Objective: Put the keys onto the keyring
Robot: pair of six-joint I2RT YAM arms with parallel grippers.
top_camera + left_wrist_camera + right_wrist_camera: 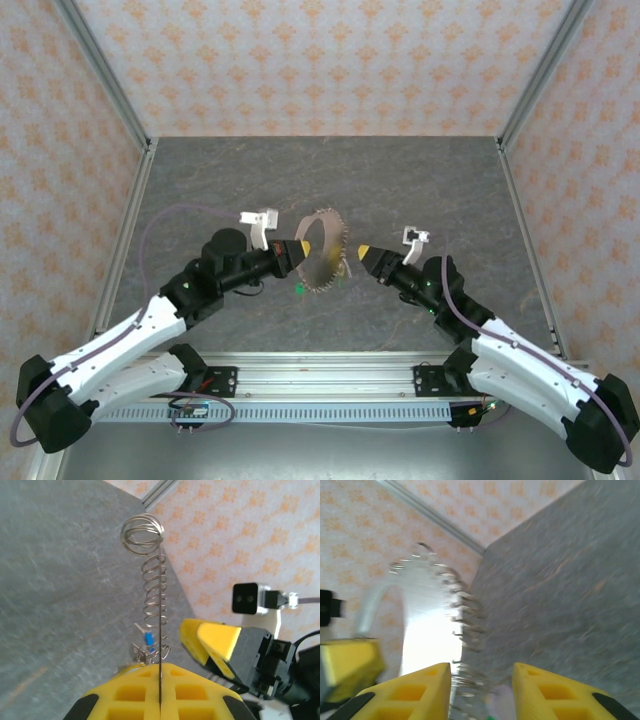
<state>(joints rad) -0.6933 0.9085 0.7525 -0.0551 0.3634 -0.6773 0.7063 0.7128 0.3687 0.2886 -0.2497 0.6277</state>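
Clamping the large thin flat keyring [322, 250], edged with coiled metal wire, the left hand [300, 248] presses its yellow pads [135, 674] together on the ring's edge and holds it upright above the grey tabletop [200, 180]. A small metal key with a blue tag [148, 639] sits against the keyring just above that grip. The right hand [362, 253] hovers just right of the keyring, its jaws partly apart and gripping nothing, and the ring's blurred edge shows between its yellow fingers [530, 672]. A small green tag [300, 290] shows just below the keyring.
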